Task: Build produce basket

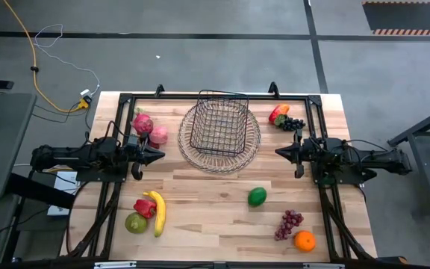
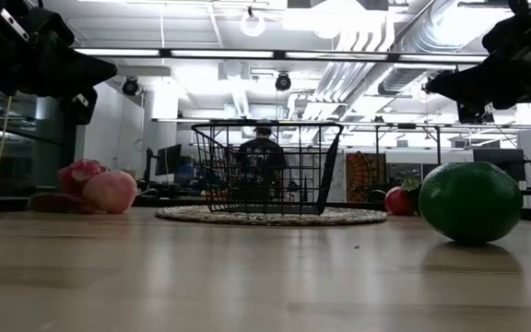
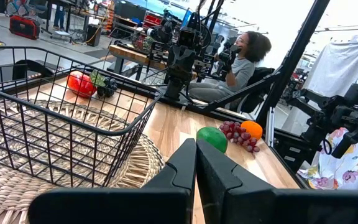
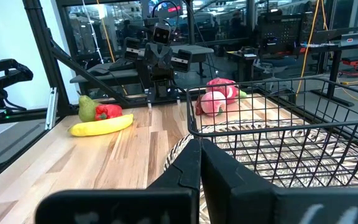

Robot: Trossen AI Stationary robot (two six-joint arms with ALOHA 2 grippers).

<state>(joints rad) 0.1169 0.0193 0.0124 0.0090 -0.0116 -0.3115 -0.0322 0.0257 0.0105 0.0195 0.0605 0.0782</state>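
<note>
- On the wooden table (image 1: 215, 202), toward the far edge: dark wire basket (image 1: 219, 123), empty, standing upright on a round woven tray (image 1: 192, 153).
- Flanking the basket: left gripper (image 1: 160, 155) just beside the tray on one side, right gripper (image 1: 278, 152) just beside it on the other, both raised off the wood, both pinched fully closed on nothing.
- Left of the basket, near its far corner: pink dragon fruit (image 1: 142, 123) touching a rounder pink fruit (image 1: 158, 136).
- Right of the basket, by the far corner: red fruit (image 1: 278, 113) touching a dark grape bunch (image 1: 294, 124).
- Well nearer the front than the basket, left side: yellow banana (image 1: 158, 212), red pepper (image 1: 145, 208) and a green pear (image 1: 135, 223), all bunched together.
- In front of the basket, slightly right: green round fruit (image 1: 257, 196), alone on bare wood.
- Farther front and right of the basket: purple grape bunch (image 1: 289, 223) beside an orange (image 1: 304, 240).
- Step in hand, judged: the very start, nothing loaded and neither arm committed to a piece.
- Next move, judged: spread one set of fingers, reach for a close piece such as the pink fruits by the left arm, grasp, lift over the wire rim, release inside.
</note>
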